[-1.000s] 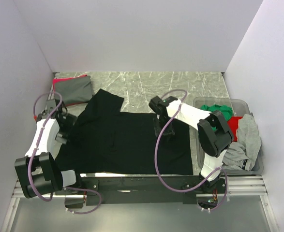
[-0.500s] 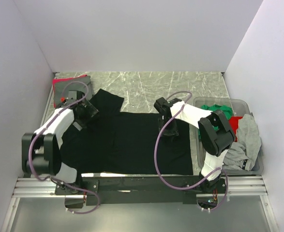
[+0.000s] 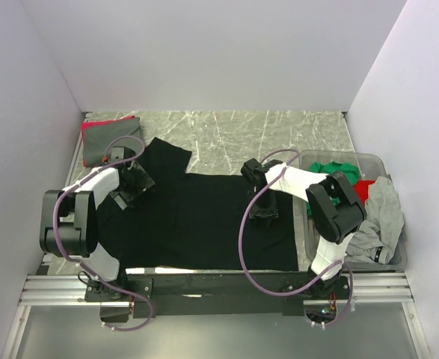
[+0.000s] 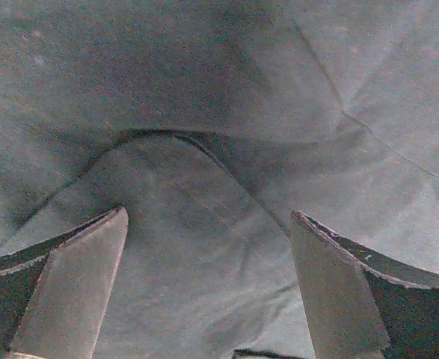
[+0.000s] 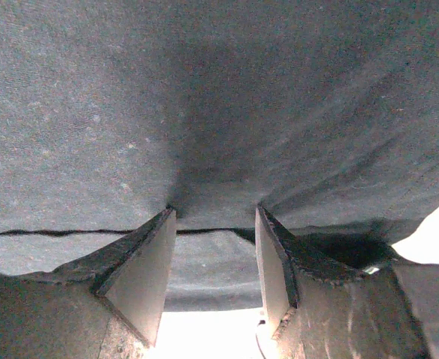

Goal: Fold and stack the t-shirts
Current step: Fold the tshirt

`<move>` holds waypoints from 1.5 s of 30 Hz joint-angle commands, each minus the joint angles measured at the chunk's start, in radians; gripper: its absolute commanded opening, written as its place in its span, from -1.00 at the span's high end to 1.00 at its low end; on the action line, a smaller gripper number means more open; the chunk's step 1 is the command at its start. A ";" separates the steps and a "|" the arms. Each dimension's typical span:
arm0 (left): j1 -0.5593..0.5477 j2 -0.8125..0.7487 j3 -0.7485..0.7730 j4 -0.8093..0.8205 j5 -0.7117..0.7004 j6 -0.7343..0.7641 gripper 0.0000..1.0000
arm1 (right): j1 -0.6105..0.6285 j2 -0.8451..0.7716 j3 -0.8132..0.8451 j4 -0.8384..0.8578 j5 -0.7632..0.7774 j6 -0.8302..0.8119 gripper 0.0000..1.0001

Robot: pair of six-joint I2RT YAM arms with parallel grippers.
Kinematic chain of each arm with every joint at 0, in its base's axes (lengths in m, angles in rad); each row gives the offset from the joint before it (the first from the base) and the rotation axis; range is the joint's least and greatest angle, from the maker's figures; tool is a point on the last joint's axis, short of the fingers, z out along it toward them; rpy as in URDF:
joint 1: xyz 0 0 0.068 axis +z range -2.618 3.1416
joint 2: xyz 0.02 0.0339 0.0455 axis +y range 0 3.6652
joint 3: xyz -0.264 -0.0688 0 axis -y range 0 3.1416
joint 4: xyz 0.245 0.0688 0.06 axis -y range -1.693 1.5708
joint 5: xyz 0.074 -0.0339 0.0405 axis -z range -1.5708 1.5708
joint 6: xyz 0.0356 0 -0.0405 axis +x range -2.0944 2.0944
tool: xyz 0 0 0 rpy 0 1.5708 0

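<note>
A large black t-shirt (image 3: 197,217) lies spread flat across the middle of the table. My left gripper (image 3: 134,188) hovers low over its left shoulder, next to the sleeve (image 3: 167,155). In the left wrist view that gripper (image 4: 208,217) is wide open above a curved crease in the black cloth (image 4: 204,97), with nothing between its fingers. My right gripper (image 3: 264,212) is on the shirt's right part. In the right wrist view it (image 5: 215,215) is open, both tips pressed into the black cloth (image 5: 204,90), and a cloth edge (image 5: 54,232) runs between them.
Folded grey (image 3: 113,140) and red (image 3: 92,126) shirts are stacked at the back left corner. A clear bin (image 3: 384,159) on the right holds crumpled green (image 3: 333,169), red (image 3: 364,191) and grey (image 3: 378,217) shirts. Walls close in the marble table (image 3: 264,131) on three sides.
My left arm has swung in from the table's left edge onto the black shirt's left shoulder. My right gripper has slid across the shirt toward the near right.
</note>
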 commanded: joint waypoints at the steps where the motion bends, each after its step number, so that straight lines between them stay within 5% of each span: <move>1: 0.018 0.025 -0.001 0.013 -0.041 0.049 -0.93 | 0.000 0.028 0.016 0.047 -0.006 0.025 -0.08; 9: 0.115 0.045 -0.005 0.024 -0.046 0.098 -0.93 | 0.049 0.062 0.054 0.040 -0.041 0.060 -0.08; 19: 0.075 0.050 0.034 0.067 0.043 0.141 -0.92 | 0.054 -0.001 0.158 -0.071 0.055 0.071 -0.09; 31: 0.043 -0.047 0.143 0.001 0.046 0.113 -0.93 | -0.214 0.003 0.324 -0.045 0.238 -0.017 -0.09; 45: 0.041 -0.214 0.124 0.046 0.100 0.078 -0.92 | -0.273 0.178 0.404 0.130 0.396 0.019 -0.02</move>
